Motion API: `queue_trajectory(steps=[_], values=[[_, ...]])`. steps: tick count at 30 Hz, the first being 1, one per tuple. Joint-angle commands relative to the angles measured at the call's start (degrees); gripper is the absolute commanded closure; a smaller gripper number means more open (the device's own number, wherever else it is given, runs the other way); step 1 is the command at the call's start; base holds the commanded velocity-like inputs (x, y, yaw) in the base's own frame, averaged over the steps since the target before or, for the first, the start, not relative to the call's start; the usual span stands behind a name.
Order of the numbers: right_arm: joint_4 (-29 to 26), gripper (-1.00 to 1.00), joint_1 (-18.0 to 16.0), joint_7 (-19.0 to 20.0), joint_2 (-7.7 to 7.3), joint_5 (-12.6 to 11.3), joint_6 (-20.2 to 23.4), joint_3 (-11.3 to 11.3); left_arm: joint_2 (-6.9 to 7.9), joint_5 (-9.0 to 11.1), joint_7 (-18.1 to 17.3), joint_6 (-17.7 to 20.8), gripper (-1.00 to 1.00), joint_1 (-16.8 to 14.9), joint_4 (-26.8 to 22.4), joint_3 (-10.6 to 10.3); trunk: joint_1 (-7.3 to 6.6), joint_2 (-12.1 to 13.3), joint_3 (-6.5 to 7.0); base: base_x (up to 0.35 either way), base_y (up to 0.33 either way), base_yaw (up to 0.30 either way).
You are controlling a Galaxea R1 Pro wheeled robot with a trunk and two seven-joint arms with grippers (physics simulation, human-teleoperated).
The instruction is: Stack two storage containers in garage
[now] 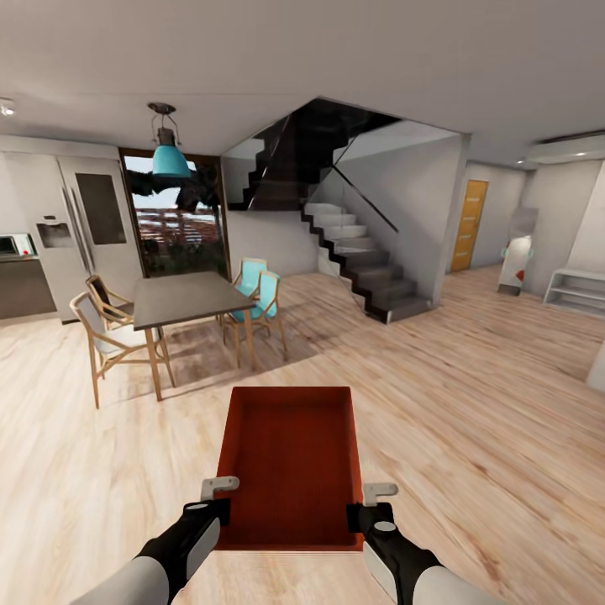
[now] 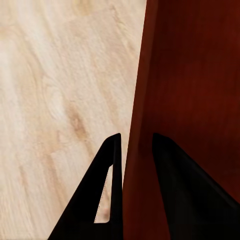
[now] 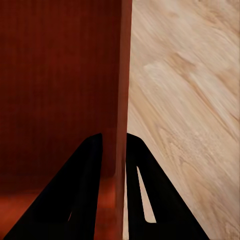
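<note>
Storage container [image 1: 290, 458] held between both arms, long axis pointing ahead. Left pincer [image 1: 214, 497] and right pincer [image 1: 370, 502] each clamp a side wall.

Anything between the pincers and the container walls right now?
No. Each pincer is already shut on a side wall of the storage container: left pincer on its left wall, right pincer on its right wall. Nothing lies between fingers and wall.
</note>
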Motion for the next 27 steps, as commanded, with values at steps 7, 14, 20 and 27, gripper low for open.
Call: queue_trajectory(steps=[7,14,20,27], values=[[0.2,1.0,-0.1,-0.4,-0.99,-4.1,-0.3,-2.4,0.24,-0.9,0.6,-2.7,1.0,-0.1,-0.3,-0.3,0.04,0.0,-0.07,0.322,0.115,-0.116],[0.2,1.0,-0.1,-0.4,-0.99,-4.1,-0.2,-2.4,0.24,-0.9,0.6,-2.7,1.0,0.0,-0.3,-0.3,0.04,0.0,-0.07,0.322,0.111,-0.238],[0.2,1.0,-0.1,-0.4,-0.99,-4.1,-0.2,-2.4,0.24,-0.9,0.6,-2.7,1.0,0.0,-0.3,-0.3,0.04,0.0,-0.07,0.322,0.103,-0.243],[0.2,1.0,-0.1,-0.4,-0.99,-4.1,-0.2,-2.4,0.24,-0.9,0.6,-2.7,1.0,0.0,-0.3,-0.3,0.04,0.0,-0.07,0.322,0.015,-0.243]])
